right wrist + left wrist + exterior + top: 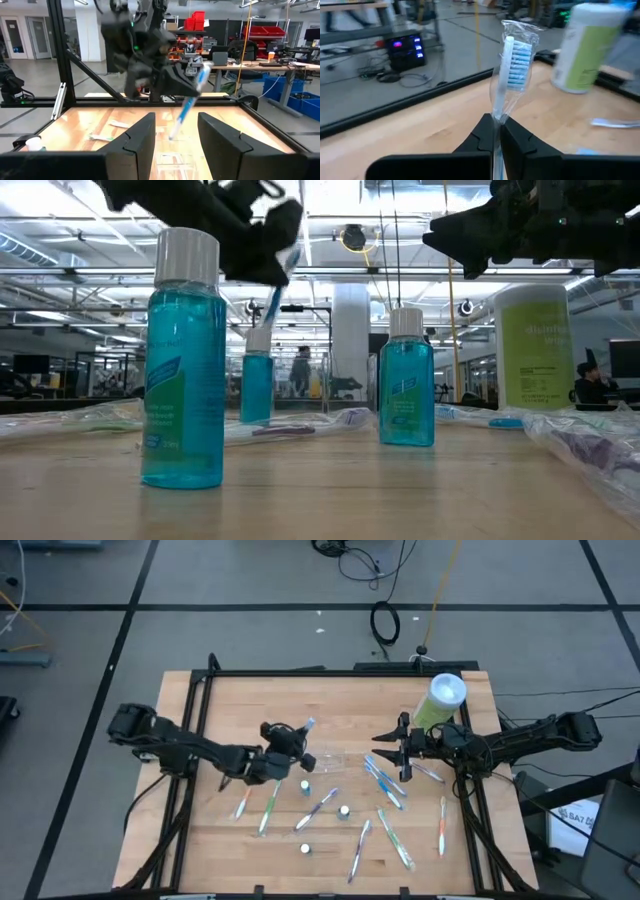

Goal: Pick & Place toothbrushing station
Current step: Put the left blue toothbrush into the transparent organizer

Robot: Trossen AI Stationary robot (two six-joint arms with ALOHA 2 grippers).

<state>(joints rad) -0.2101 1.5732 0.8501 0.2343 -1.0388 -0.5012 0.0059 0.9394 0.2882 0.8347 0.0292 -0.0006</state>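
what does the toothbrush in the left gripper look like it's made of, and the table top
The toothbrush looks like glossy white plastic with blue bristles, sealed in a clear crinkly film wrapper that catches the light. The table top looks like pale wood: plank seams and grain show.

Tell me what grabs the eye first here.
The left gripper, raised over the table's middle, is shut on a wrapped blue toothbrush. Loose toothbrushes lie scattered across the wooden table. A tall light-green canister stands at the far right, beside the open right gripper.
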